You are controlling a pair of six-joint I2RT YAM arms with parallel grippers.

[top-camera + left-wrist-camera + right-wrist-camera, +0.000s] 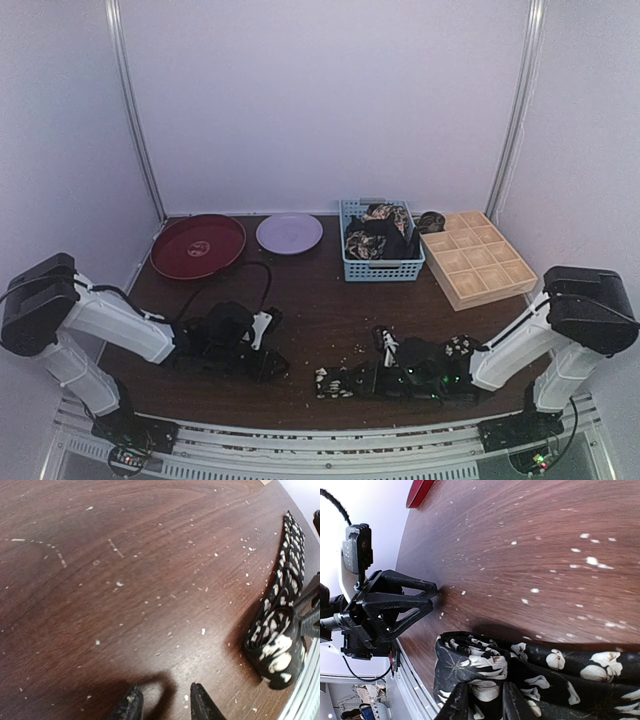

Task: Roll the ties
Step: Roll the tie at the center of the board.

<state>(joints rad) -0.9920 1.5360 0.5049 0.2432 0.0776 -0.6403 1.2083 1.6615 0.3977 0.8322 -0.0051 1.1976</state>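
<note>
A black tie with cream floral print (385,372) lies along the near table edge, its left end partly rolled. My right gripper (342,382) is part open around that rolled end. In the right wrist view the gripper (485,704) straddles the roll of tie (485,665), and the flat strip runs off to the right. My left gripper (272,366) sits low on the table just left of the roll, open and empty. In the left wrist view the gripper (165,706) hovers over bare wood, apart from the tie (280,630) at the right edge.
A blue mesh basket (382,268) holding more ties stands at the back centre. A wooden gridded tray (478,258) lies to its right with a small dark roll (431,221) at its far corner. A red plate (197,245) and a lavender plate (289,233) are back left.
</note>
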